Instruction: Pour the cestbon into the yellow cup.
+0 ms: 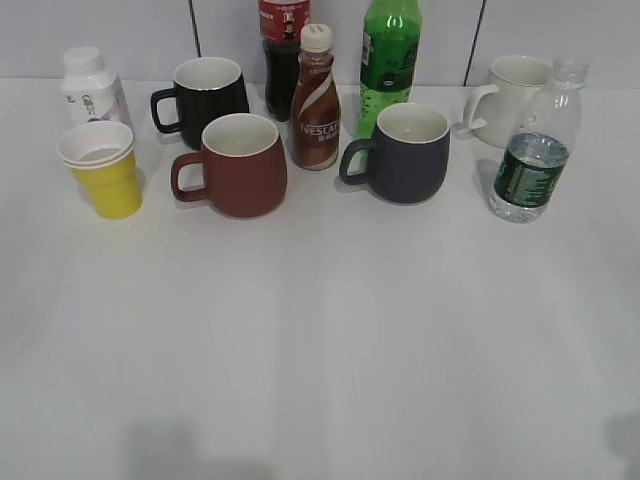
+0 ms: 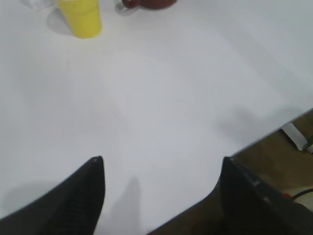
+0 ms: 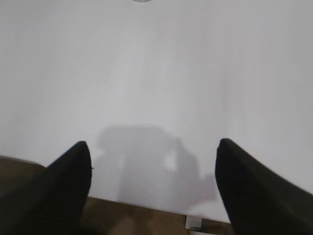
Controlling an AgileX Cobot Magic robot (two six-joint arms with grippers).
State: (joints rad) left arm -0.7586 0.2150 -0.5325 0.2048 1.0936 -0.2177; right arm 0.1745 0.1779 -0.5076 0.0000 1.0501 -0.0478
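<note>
The cestbon (image 1: 535, 142), a clear bottle with a dark green label, stands upright at the right of the table with no cap on. Only its base shows at the top edge of the right wrist view (image 3: 142, 1). The yellow cup (image 1: 103, 170) stands upright at the far left; it also shows in the left wrist view (image 2: 80, 17). My left gripper (image 2: 161, 159) is open and empty above the table's front edge. My right gripper (image 3: 152, 143) is open and empty above the front edge, far from the bottle. Neither gripper shows in the exterior view.
Between the two stand a brown mug (image 1: 235, 165), a black mug (image 1: 205, 97), a Nescafe bottle (image 1: 315, 100), a dark grey mug (image 1: 405, 152), a green soda bottle (image 1: 388, 55), a cola bottle (image 1: 283, 55), a white mug (image 1: 510, 97) and a white bottle (image 1: 92, 88).
</note>
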